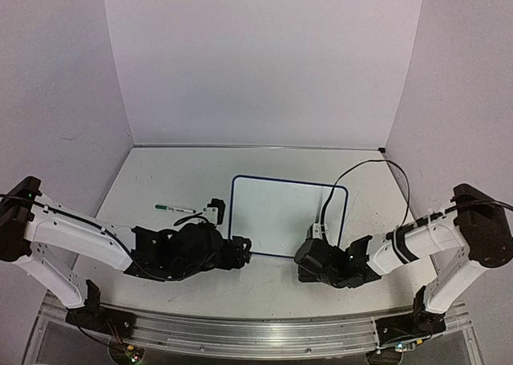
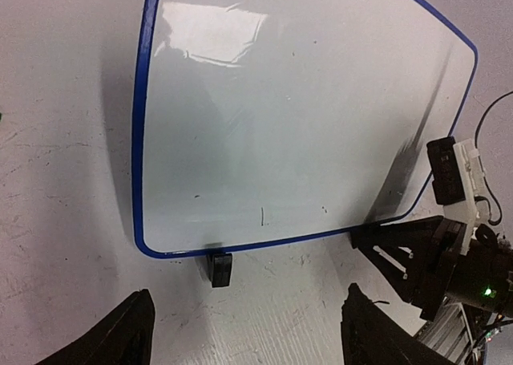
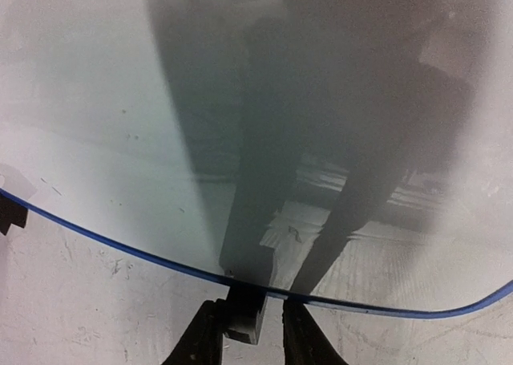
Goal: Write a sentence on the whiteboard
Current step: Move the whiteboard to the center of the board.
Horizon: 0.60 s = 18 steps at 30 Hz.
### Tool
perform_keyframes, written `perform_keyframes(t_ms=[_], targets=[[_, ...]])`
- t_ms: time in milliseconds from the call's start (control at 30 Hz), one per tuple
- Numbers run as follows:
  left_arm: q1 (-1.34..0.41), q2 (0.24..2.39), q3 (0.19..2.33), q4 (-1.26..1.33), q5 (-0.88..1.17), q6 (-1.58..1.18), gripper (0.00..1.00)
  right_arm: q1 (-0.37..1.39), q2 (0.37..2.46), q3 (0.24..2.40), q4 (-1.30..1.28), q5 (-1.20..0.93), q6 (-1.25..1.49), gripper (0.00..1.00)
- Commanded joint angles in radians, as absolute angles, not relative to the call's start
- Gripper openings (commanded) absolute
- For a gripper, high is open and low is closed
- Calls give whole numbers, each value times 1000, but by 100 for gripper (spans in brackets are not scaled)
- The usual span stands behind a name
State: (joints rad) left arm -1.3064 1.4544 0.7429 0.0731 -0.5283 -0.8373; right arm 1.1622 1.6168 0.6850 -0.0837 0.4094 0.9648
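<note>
– Toward the near edge of the tabletop [image 1: 176,172], right of its middle: what lies there?
– The whiteboard [image 1: 280,216], flat, with a dark-blue frame and rounded corners. Two black clip feet sit on its near side.
– What can be read on it?
– Only a few dark specks and short strokes on the white surface. A marker [image 1: 174,209] lies between the board and the left edge; any print on its barrel is too small to read.
– And the grippers?
– The left gripper [image 2: 256,337] is just off the board's near-left corner, fingers spread wide, grasping nothing. The right gripper [image 3: 250,309] is at the near side, its fingers [image 3: 200,337] narrowly flanking one clip foot [image 3: 244,321]. Whether they clamp it cannot be told.
</note>
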Motion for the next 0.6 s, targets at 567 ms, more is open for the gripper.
perform_keyframes(t_ms=[567], targets=[[-1345,1768,972,152,-262,-785,74,1138,1414,553,-277,633,1189,40]])
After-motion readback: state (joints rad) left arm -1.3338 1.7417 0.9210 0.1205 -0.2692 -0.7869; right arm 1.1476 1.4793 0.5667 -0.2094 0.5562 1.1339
